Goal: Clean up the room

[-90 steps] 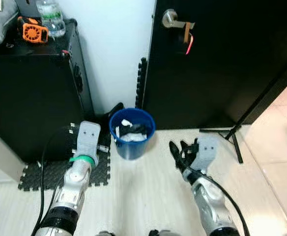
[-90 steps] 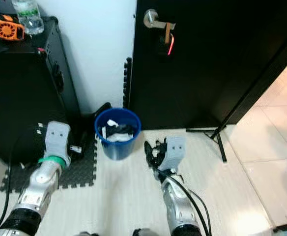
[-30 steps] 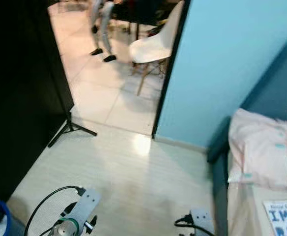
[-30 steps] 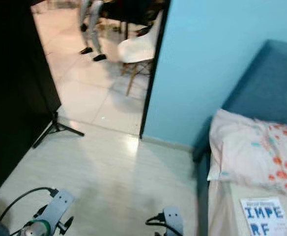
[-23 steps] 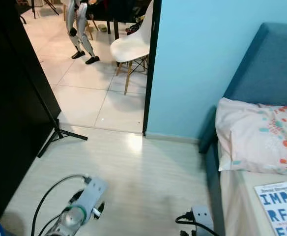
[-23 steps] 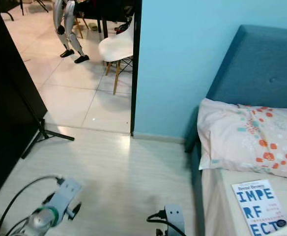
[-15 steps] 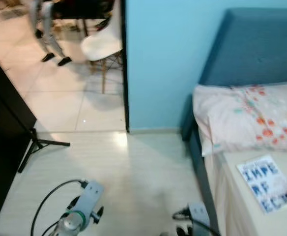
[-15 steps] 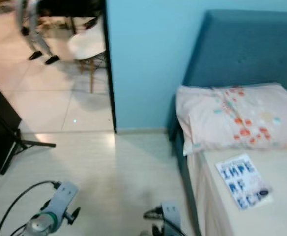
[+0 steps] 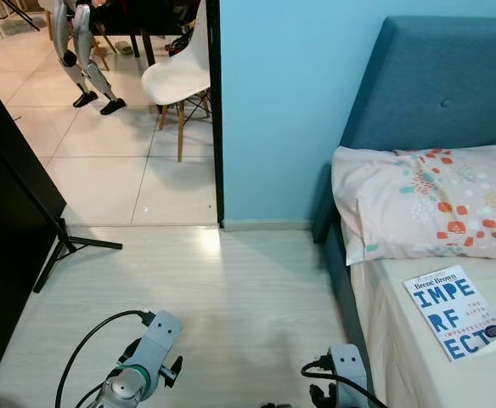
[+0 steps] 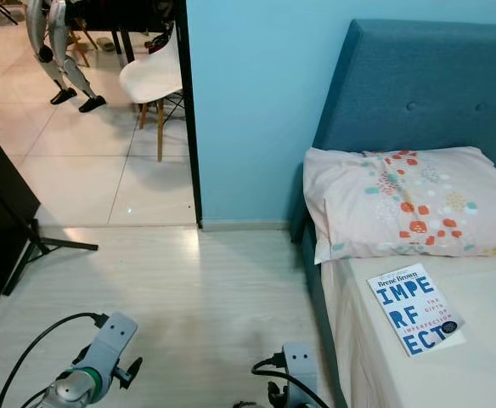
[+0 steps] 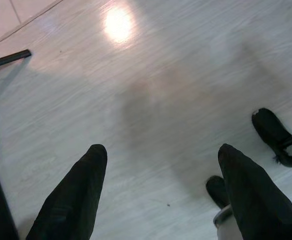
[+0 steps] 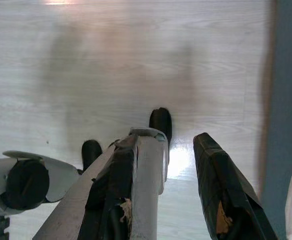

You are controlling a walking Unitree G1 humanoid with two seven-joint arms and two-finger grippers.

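A blue and white book [image 10: 414, 308] lies flat on the pale sheet of a bed [image 9: 418, 357] at my right. Above it a floral pillow [image 9: 422, 200] rests against the blue headboard [image 10: 435, 85]. Both my arms hang low by my sides over the pale wood floor [image 9: 231, 289]. In its wrist view my left gripper [image 11: 161, 152] is open, its black fingers wide apart over bare floor and holding nothing. In the right wrist view my right gripper [image 12: 163, 145] is open and holds nothing, close beside the bed's blue side.
A doorway at the upper left leads to a tiled room with a white chair [image 9: 176, 76] and a pair of silver legs [image 9: 82, 51]. A black tripod foot [image 9: 70, 246] and a black door [image 9: 2, 255] stand at my left. The blue wall [image 10: 248, 102] faces me.
The camera has swung right, away from the blue bin and black door, and now faces the bed, which has moved further into the picture. Both arms still hang low.
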